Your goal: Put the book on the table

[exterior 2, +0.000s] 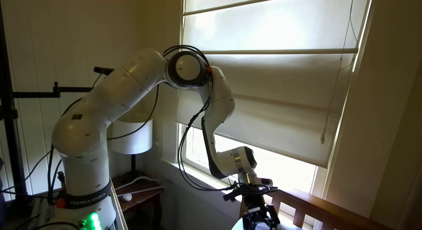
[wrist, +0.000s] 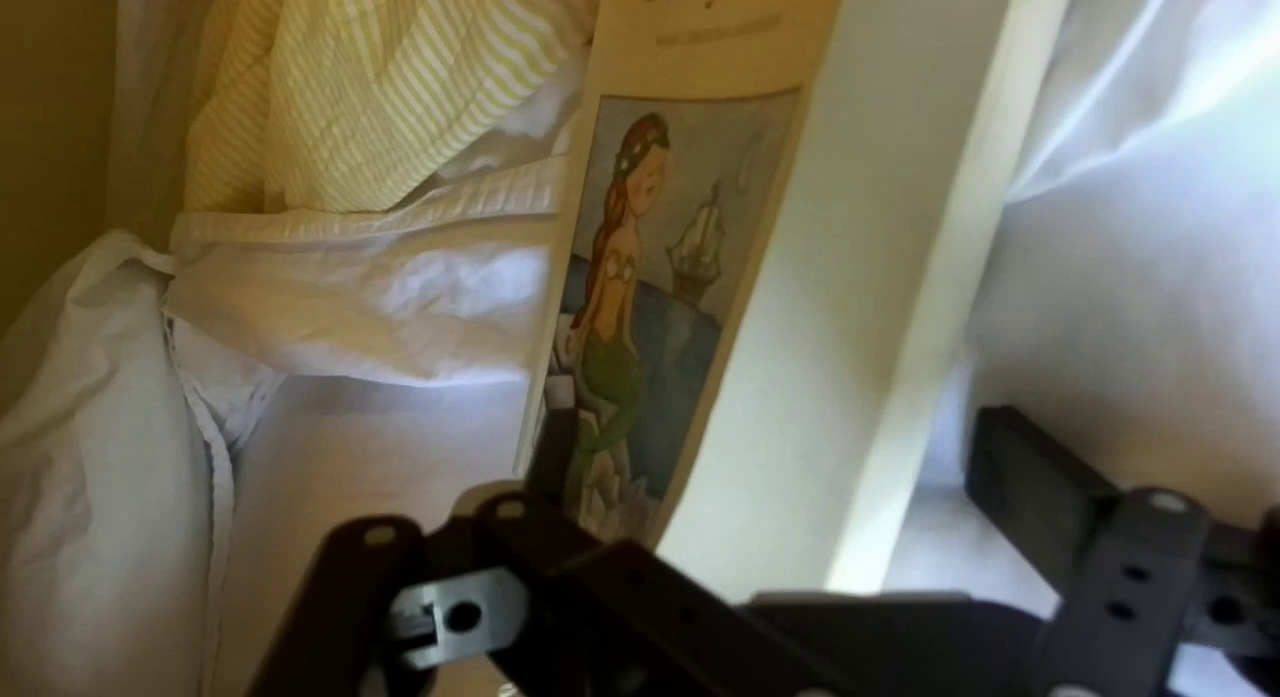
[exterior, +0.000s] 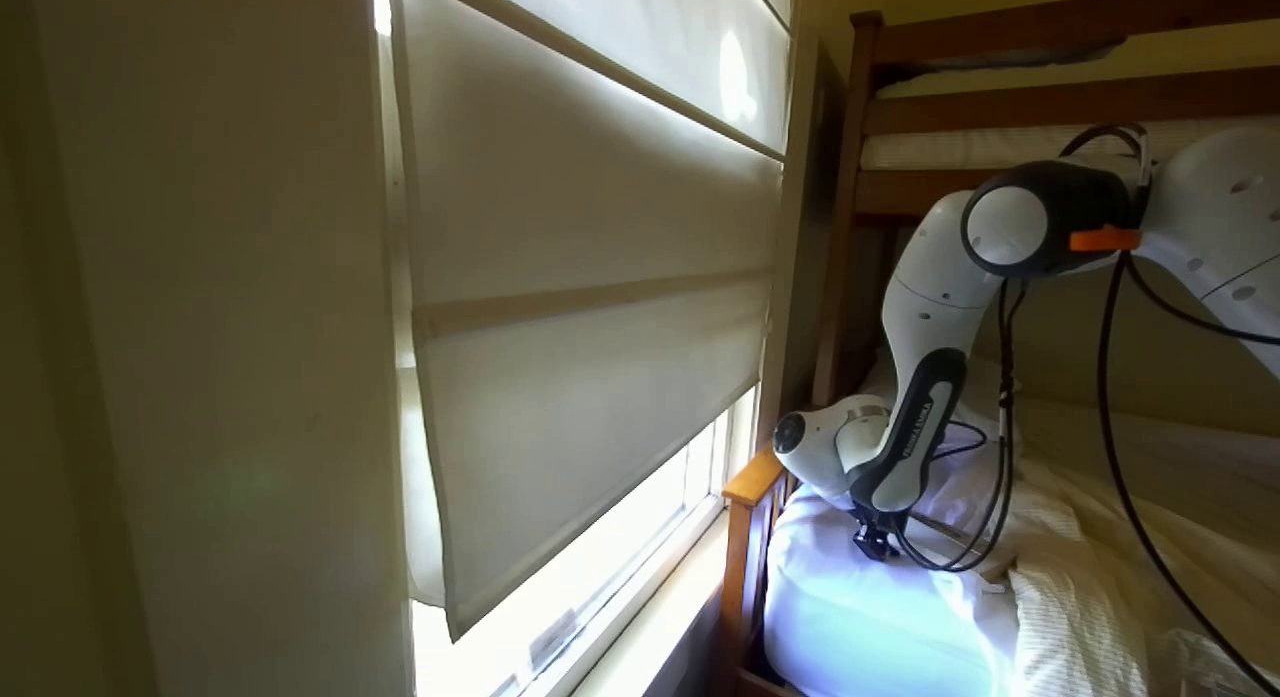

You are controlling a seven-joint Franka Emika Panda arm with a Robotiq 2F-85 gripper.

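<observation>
The book (wrist: 740, 297) lies on the white bedding in the wrist view, with a mermaid picture, the words "Fairy Ta..." cut off at the top, and a wide pale side. My gripper (wrist: 780, 457) is open there. One finger is at the book's picture side, and the other stands beyond its pale edge, with a gap. Whether either finger touches it I cannot tell. The gripper points down at the bed in both exterior views (exterior: 873, 545) (exterior 2: 260, 219). A small dark wooden table (exterior 2: 145, 197) stands beside the robot base in an exterior view.
The table bears a lamp (exterior 2: 133, 137), a hanger (exterior 2: 138, 179) and a white ball (exterior 2: 127, 197). A wooden bed rail (exterior: 748, 497) stands close to the gripper. A striped cover (wrist: 430, 87) is bunched by the book. The blind (exterior: 600, 227) and sill are nearby.
</observation>
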